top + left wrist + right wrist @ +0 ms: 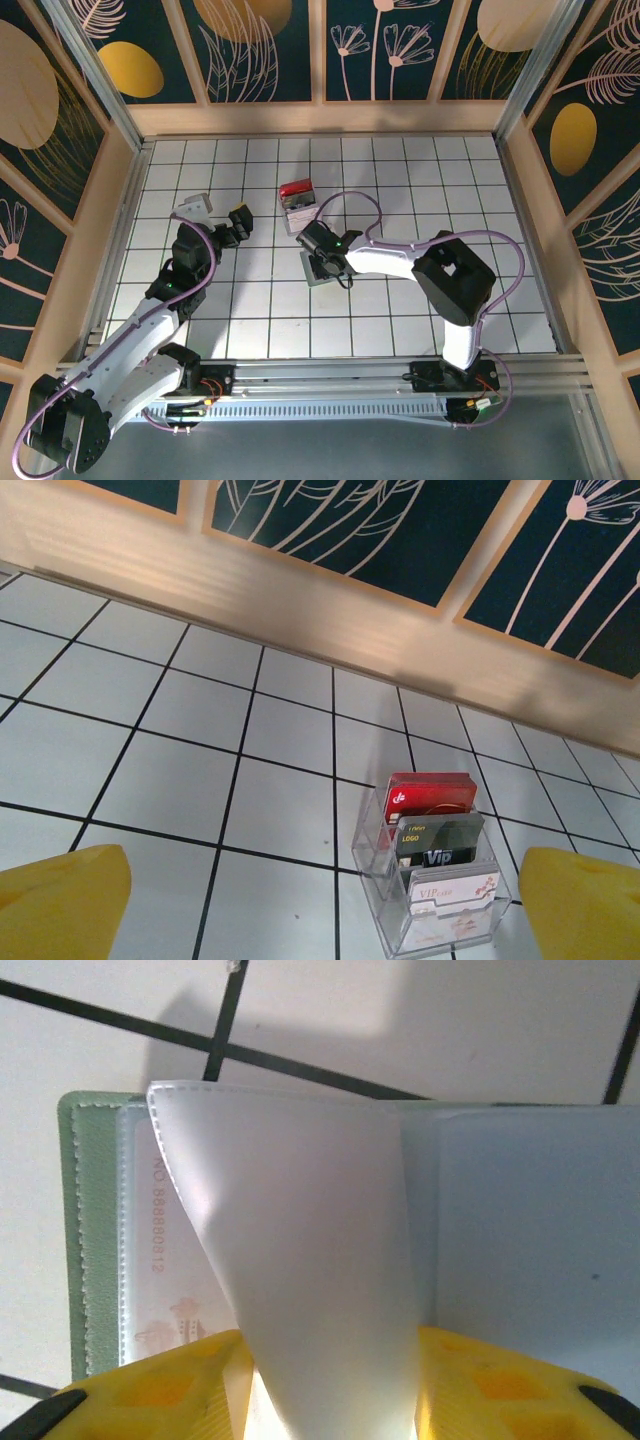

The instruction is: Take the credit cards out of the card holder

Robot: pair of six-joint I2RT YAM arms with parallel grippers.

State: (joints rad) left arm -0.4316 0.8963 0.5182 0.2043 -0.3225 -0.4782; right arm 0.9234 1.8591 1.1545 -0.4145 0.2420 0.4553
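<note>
From above, the card holder [318,277] lies open on the bench [420,180], with the right end effector [330,262] down on it. The left end effector [238,222] hangs well apart.

Left wrist: its fingers [60,900] are spread wide, with a clear card stand [430,880] in view.

Right wrist: the fingers [500,1385] pinch a clear sleeve [300,1240], with a card [150,1300] pocketed beside it. This looks like leafing the holder open. The next move needs a grip on the card itself.

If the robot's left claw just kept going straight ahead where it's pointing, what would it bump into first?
Most likely the back wall; the open left gripper points nearly level and would pass over the clear card stand. Depth is hard to judge, though.
</note>
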